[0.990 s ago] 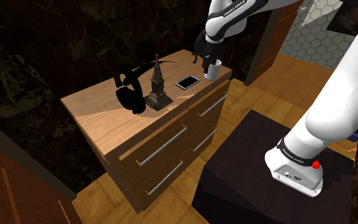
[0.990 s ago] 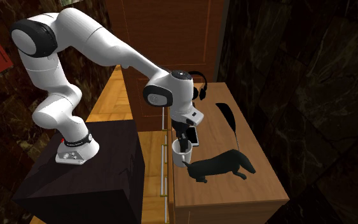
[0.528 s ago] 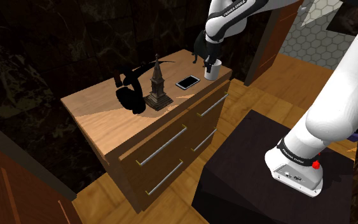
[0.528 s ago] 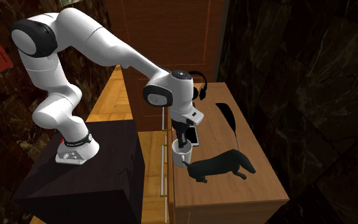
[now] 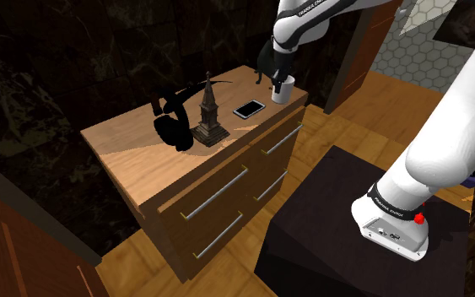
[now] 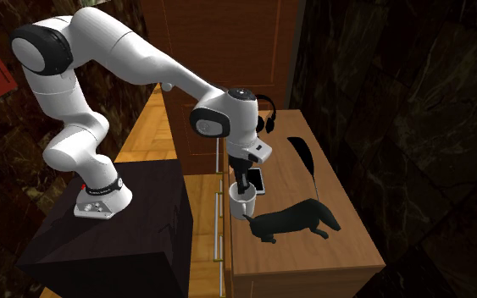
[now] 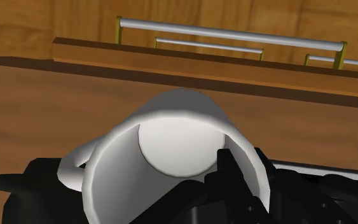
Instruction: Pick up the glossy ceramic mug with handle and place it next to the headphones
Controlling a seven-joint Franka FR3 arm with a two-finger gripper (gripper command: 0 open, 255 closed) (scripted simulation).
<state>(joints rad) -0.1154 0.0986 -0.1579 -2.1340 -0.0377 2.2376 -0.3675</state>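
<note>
Mug (image 5: 283,89): white, on the tabletop (image 5: 126,139) corner beside the phone (image 5: 249,109).
Hand (image 5: 276,74): clamped on the mug wall, one finger inside the rim.
Handling: lift straight up, pass over the phone and spire figurine (image 5: 209,114), set upright beside the headphones (image 5: 173,126).

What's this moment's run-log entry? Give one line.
phase: grasp | gripper: shut on white mug, one finger inside | mug: upright, beside phone | headphones: far end of dresser, past figurine
</note>
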